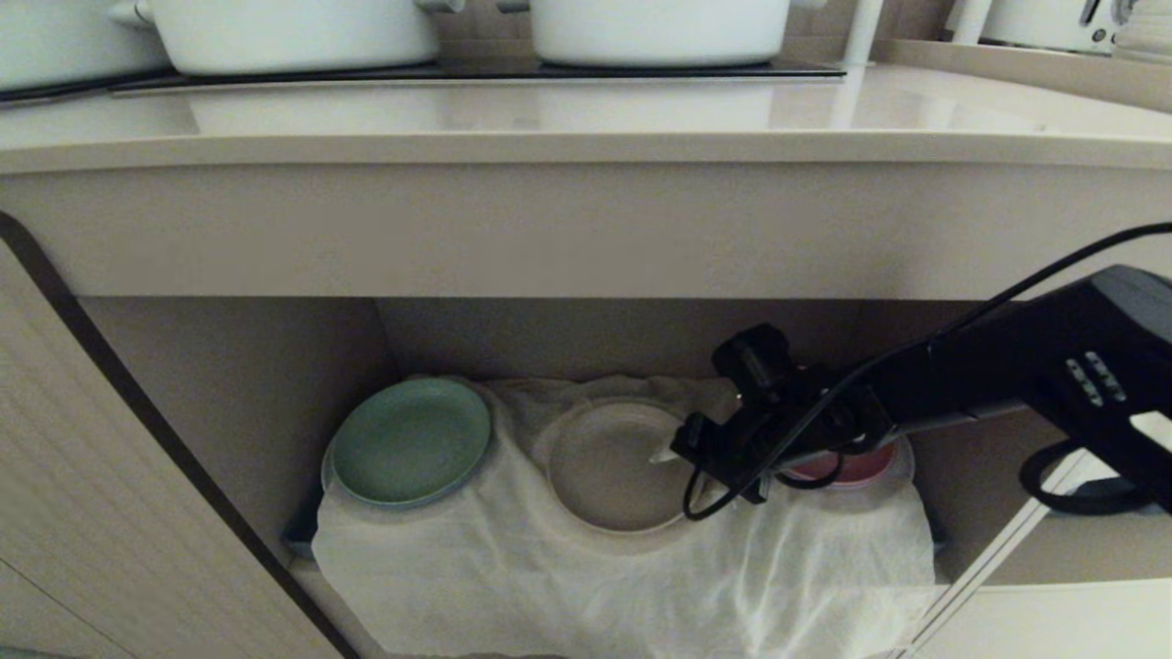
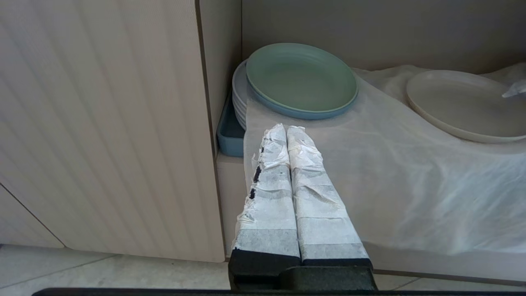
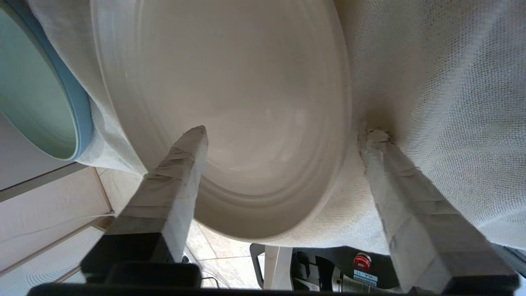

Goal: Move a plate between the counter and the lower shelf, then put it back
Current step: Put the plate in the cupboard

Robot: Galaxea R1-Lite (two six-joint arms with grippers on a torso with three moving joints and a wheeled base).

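Straddling the plate's (image 3: 230, 102) rim, the right gripper (image 3: 283, 137) gapes wide, gripping nothing, since the plate rests on the lower shelf's (image 1: 229, 384) cloth (image 1: 595, 586).

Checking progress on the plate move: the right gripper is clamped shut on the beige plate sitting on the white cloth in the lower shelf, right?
Not quite. The right gripper is open; the right wrist view shows its fingers spread, straddling the beige plate's rim. The plate does sit on the white cloth in the lower shelf.

Left gripper (image 2: 286, 130) jaws pressed together over white cloth (image 2: 390, 172) — green plate (image 2: 302, 78) beyond.
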